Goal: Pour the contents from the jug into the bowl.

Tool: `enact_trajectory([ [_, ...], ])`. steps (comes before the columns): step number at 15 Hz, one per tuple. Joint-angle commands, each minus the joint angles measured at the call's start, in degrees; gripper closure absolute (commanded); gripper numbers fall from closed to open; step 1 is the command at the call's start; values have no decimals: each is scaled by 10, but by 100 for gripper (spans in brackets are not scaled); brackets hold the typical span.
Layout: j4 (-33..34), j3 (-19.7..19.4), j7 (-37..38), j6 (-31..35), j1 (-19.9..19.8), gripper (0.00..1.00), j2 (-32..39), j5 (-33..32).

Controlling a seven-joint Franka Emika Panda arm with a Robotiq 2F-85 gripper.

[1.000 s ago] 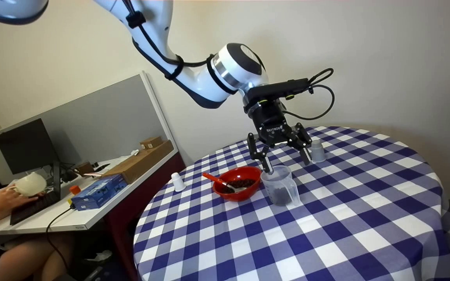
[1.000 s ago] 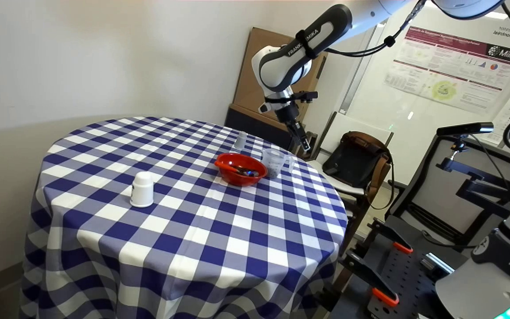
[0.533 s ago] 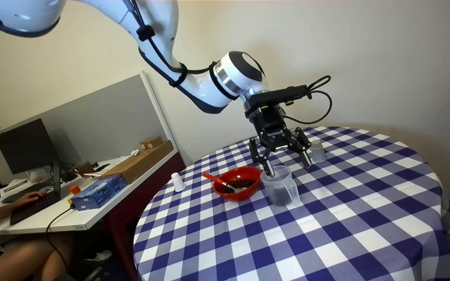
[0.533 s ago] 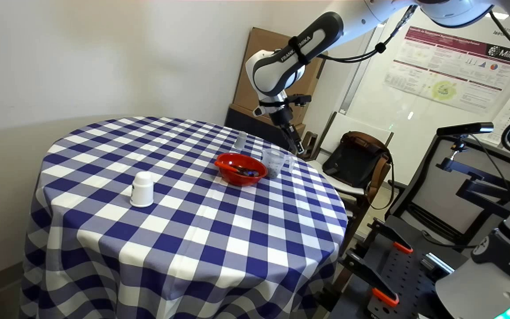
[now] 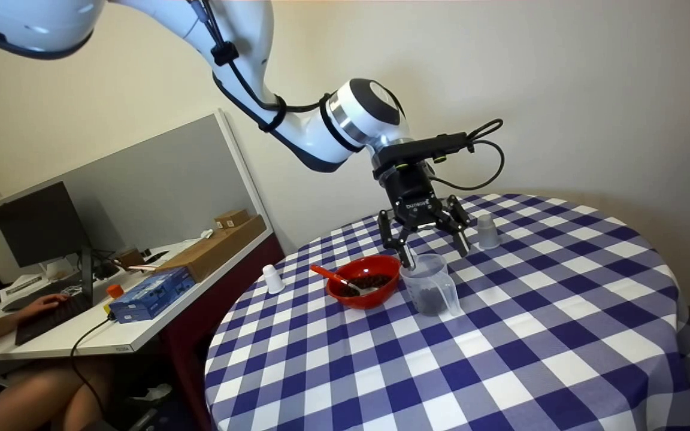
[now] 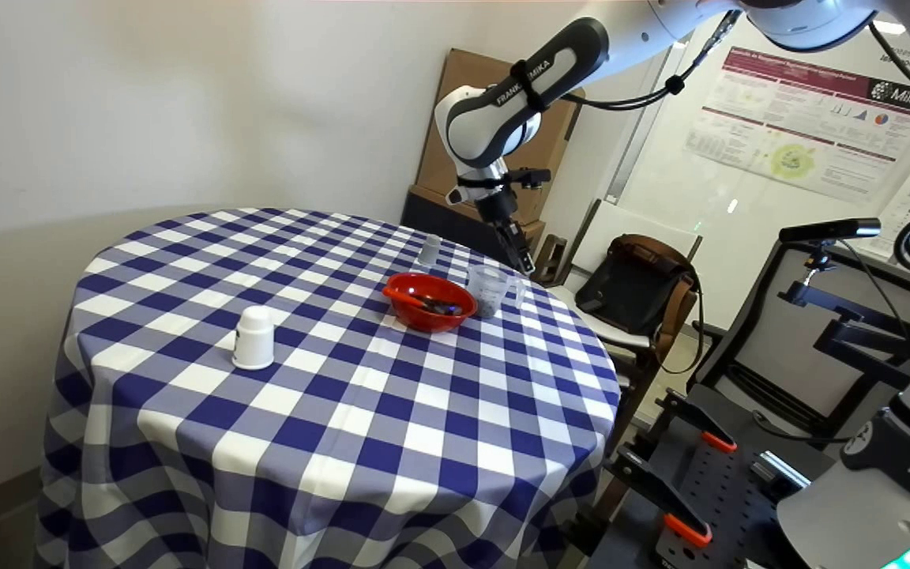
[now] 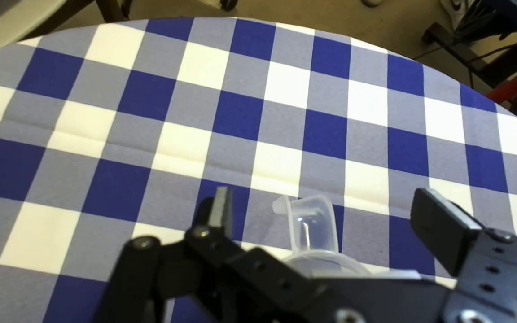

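My gripper (image 5: 435, 251), with fingers (image 7: 442, 233) apart, is above the jug (image 5: 427, 286); the bowl (image 5: 362, 302) is at the jug's side opposite to the handle (image 7: 313, 220) (convenient, I believe, for pouring).

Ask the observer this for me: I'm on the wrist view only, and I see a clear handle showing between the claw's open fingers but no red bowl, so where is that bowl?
Observer: The red bowl stands close beside the jug, to the left of it in both exterior views.
Operator: My view cuts the jug off. Does it hold anything?
Observer: Yes, dark contents show through its lower part; I can't tell what they are.
Operator: Anything sticking out of the bowl?
Observer: A spoon rests in it, its red handle jutting out on the side away from the jug.
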Motion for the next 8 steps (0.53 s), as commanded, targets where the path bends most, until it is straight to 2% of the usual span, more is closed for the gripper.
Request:
enact_trajectory([
  [1,4,3,-3,1,-10,0,-2,17],
  [8,-8,1,10,29,-4,0,-2,7],
])
